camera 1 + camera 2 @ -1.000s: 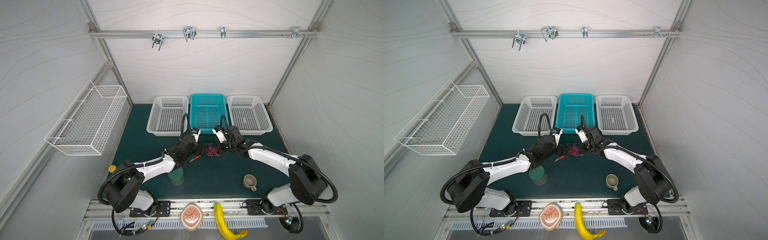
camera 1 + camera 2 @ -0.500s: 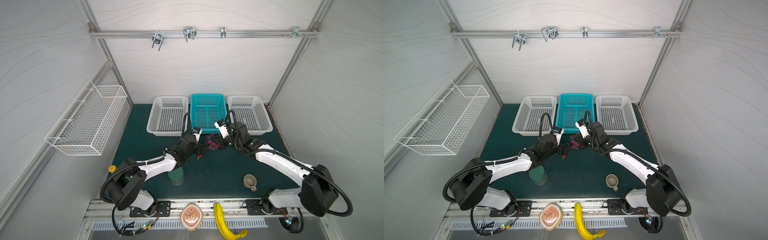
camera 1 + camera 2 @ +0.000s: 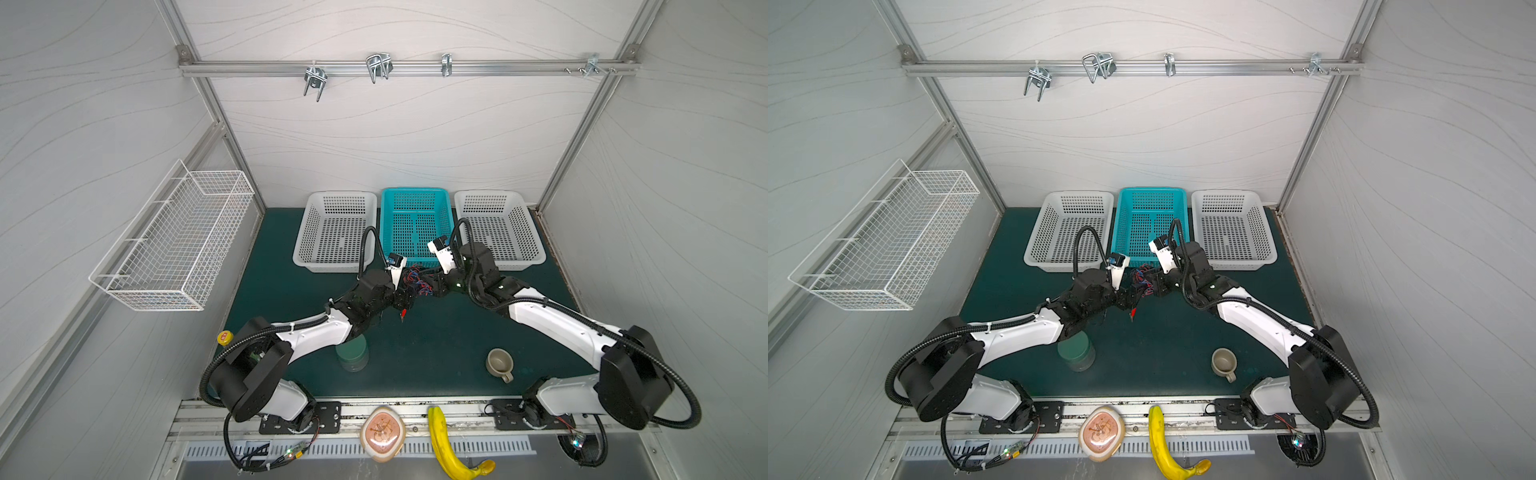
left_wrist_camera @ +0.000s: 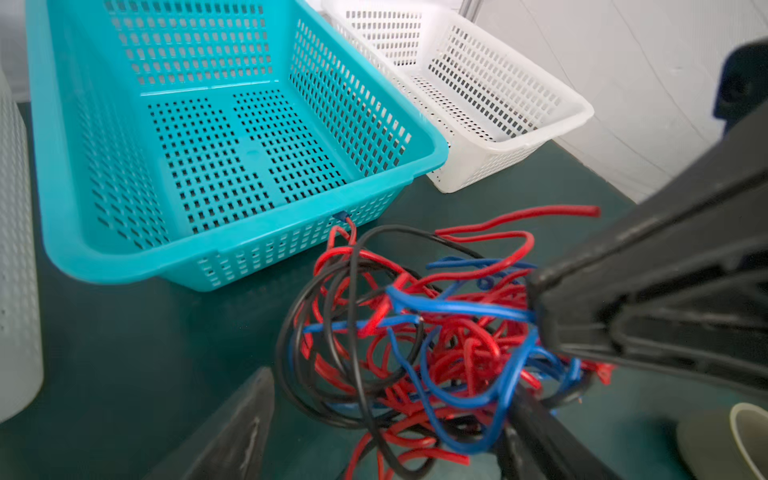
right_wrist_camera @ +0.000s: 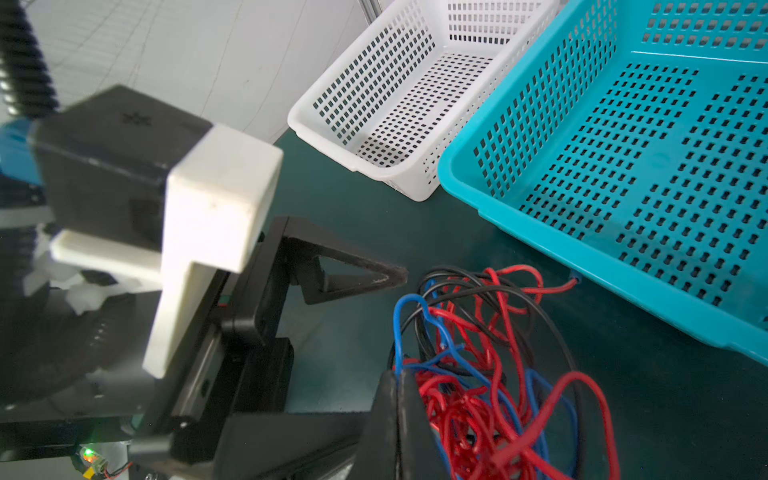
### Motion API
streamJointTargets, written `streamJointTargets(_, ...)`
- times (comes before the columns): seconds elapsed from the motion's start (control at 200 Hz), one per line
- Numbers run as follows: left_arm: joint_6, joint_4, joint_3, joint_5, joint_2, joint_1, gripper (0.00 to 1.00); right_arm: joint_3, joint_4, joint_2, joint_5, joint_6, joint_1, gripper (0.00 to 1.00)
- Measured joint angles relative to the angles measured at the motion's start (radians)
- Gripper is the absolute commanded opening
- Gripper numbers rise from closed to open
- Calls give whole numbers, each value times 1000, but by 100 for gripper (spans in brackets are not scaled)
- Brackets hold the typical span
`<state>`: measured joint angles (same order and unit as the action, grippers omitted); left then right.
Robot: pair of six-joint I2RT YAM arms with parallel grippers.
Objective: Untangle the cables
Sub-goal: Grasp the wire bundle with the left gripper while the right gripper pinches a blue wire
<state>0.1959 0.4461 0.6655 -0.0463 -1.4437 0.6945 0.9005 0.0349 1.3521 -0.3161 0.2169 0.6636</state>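
- both top views: bright, even, diffuse light; faint soft shadows; no glare; wide-angle stretch toward the edges.
- wrist views: well lit; cables (image 4: 457,351) slightly motion-blurred; the closest arm parts out of focus.

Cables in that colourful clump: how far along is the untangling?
Nothing looks finished: the cables are one red, blue and black knot, and no strand lies apart. In hand: the right gripper pinches one side of the clump, while the left gripper stands open around the other side. To do: pulling every strand free.
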Motion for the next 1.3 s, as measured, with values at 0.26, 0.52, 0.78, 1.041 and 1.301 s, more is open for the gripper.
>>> streamJointTargets(0.26,21,25,3,5,-29,1,0,0,31,-51,10,42,0,0)
streamJointTargets(0.52,17,4,16,45,-36,2,0,-21,20,-164,175,56,0,0)
streamJointTargets(0.78,13,-77,23,135,-21,3,0,-52,-67,-238,402,45,1,0)
streamJointTargets(1.041,-2,-111,23,222,16,7,0,-71,-156,-357,532,39,-70,0)
streamJointTargets(1.301,-3,-153,23,265,18,8,0,-104,-259,-488,612,46,-183,0)
